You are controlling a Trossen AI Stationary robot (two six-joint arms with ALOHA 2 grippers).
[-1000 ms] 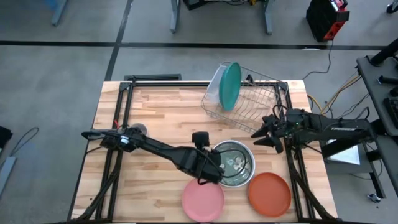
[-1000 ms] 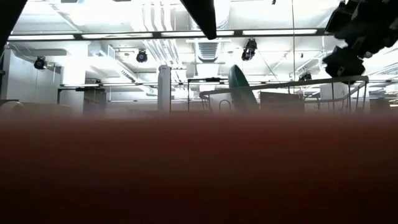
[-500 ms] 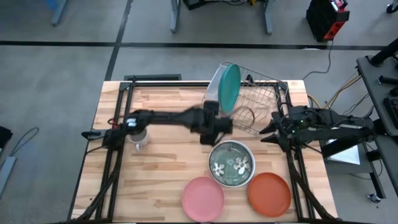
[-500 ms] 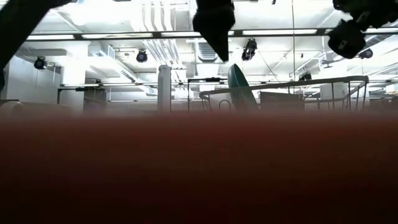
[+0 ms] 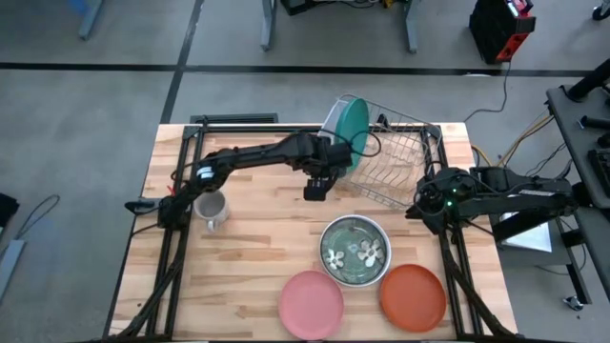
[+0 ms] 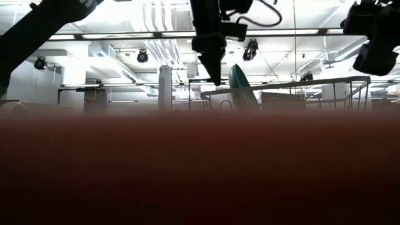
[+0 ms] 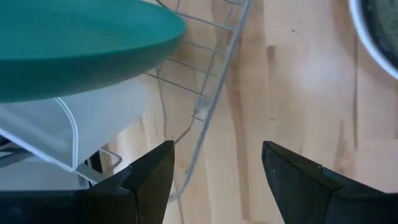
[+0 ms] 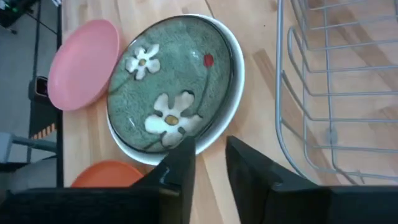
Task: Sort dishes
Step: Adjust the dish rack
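Here, on a pale plank worktop point(image 5: 248, 205) in a bright workshop, a sorting job sits partway done. At the left edge stands a small grey mug point(image 5: 211, 208). Just right of it the left arm stretches across to the far middle, its left pincer point(image 5: 315, 183) hanging released and empty above bare wood beside the near-left corner of the wire dish rack point(image 5: 396, 157). The wrist view shows its fingers spread wide. Standing on edge in the rack's left end are the large teal plate point(image 5: 354, 131) and, tucked against it, a white dish that may be the white bowl point(image 5: 330, 129).

Three dishes lie flat along the near edge: the pink plate point(image 5: 311, 305), then the dark green plate with white flowers point(image 5: 355, 251), which touches or slightly overlaps it, then the orange-red plate point(image 5: 413, 296).

Further right, the right pincer point(image 5: 421, 205) hovers by the rack's near-right corner, fingers slightly parted and holding nothing.

These plates look stiff, glossy and probably slippery; the flowered one appears ceramic, likely heavier and breakable. Lying flat, each offers only its raised rim for a grip.

Beyond the worktop lie grey floor, cables, desk legs and strip lights overhead.
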